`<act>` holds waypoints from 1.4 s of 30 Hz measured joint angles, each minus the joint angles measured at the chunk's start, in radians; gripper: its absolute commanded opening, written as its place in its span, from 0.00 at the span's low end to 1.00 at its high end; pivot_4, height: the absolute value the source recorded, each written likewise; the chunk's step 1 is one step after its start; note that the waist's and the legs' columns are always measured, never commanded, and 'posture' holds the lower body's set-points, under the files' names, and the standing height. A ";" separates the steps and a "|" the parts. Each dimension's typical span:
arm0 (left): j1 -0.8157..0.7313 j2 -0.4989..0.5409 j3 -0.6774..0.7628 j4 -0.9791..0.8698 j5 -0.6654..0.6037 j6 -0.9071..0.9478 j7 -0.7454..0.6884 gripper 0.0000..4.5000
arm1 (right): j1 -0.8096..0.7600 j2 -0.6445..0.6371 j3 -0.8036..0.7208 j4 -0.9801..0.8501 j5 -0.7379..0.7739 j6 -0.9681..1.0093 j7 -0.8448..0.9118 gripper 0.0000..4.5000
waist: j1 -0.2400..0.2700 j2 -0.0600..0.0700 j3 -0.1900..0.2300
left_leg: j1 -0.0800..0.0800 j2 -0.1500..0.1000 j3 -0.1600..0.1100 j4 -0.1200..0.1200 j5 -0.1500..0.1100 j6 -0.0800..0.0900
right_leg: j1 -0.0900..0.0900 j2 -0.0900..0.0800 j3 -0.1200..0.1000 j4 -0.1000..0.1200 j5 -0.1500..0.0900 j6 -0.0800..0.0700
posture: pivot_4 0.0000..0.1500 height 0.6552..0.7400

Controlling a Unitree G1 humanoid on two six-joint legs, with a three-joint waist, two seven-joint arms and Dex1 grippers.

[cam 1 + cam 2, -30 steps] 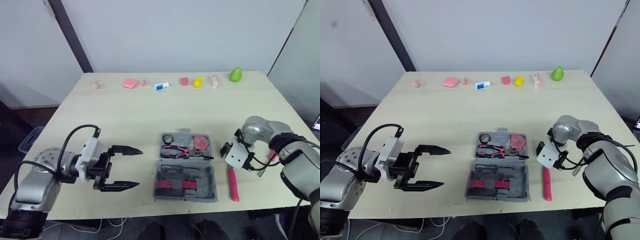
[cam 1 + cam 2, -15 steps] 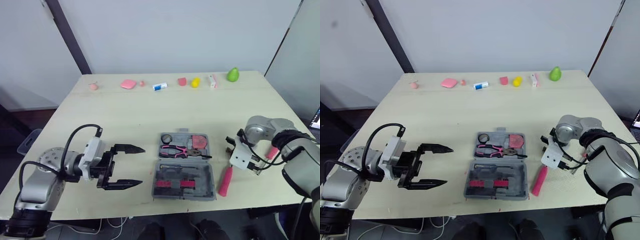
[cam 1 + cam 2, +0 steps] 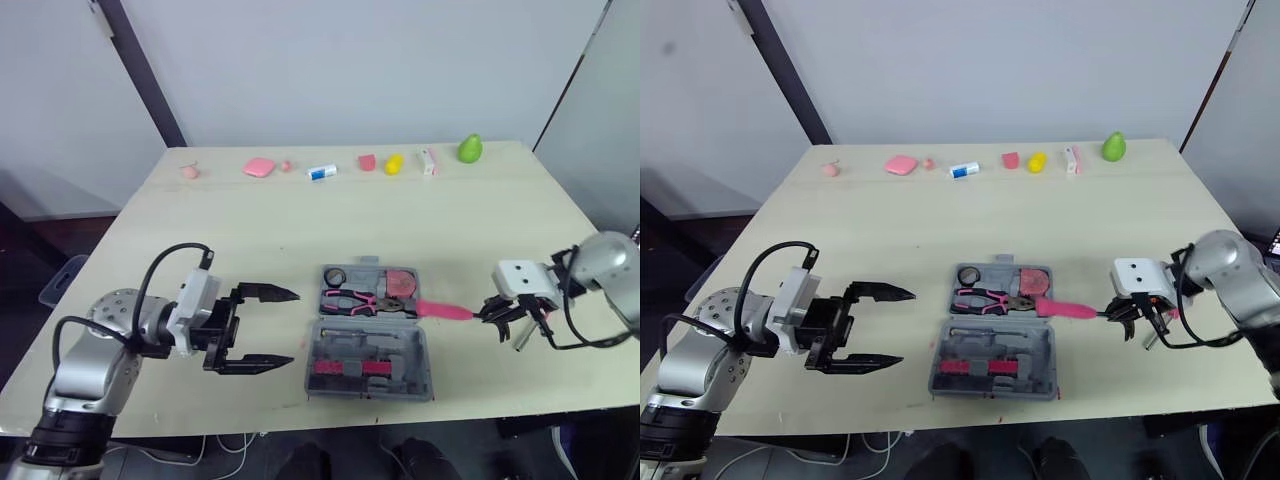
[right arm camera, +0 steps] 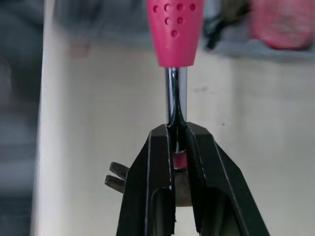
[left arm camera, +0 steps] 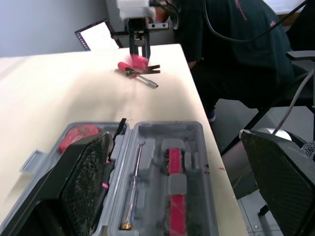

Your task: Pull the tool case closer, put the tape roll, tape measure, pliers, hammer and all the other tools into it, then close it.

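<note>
Swung the right jaws out toward the right edge since a second back and took the pink-handled hammer [image 3: 442, 311] along, so no longer lying flat just right of the tool case [image 3: 370, 390] like before. Now clamped tight on the bare metal shaft, nothing else in the grip, holding it level above the surface [image 3: 300, 230] with the handle pointing at the case and its end about over the right rim of the far half. Can't tell whether touching that rim or just clear of it.

Over on the other side, holding the left jaws spread wide open, gripping nothing, hovering just left of the case and aimed at it.

Got the case lying open flat at the front middle of the surface. Already sitting in the far half: pliers [image 3: 350, 301] with pink grips, tape roll [image 3: 335, 276] in the left corner, red tape measure [image 3: 403, 283] on the right.

Down on the surface right by the right jaws, another small tool [image 5: 145, 76] with a metal shaft. Way back along the far edge, a row of little odds and ends, with a green pear-shaped thing [image 3: 471, 149] at the right end
</note>
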 measured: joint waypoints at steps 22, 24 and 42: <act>-0.045 -0.034 -0.018 -0.003 -0.012 0.042 -0.001 1.00 | 0.208 0.737 -0.505 -0.407 0.062 1.281 -1.123 0.23 | -0.002 -0.006 -0.002 | -0.002 0.000 -0.001 -0.001 0.000 0.000 | 0.000 0.003 0.002 -0.002 0.000 0.001 | 1.00 1.00; -0.047 -0.034 -0.018 -0.004 -0.012 0.044 -0.001 1.00 | 0.196 0.750 -0.513 -0.404 0.062 1.281 -1.160 0.46 | -0.002 -0.006 -0.003 | -0.002 0.000 -0.001 -0.001 0.000 0.000 | 0.000 0.003 0.002 -0.003 0.000 0.001 | 1.00 1.00; -0.048 -0.029 -0.007 -0.010 -0.012 0.056 0.000 1.00 | 0.402 0.680 -0.460 -0.528 0.136 0.876 -1.104 1.00 | -0.008 -0.006 -0.002 | -0.002 0.002 -0.001 -0.004 0.000 0.000 | 0.000 0.005 0.003 -0.006 0.000 0.001 | 1.00 1.00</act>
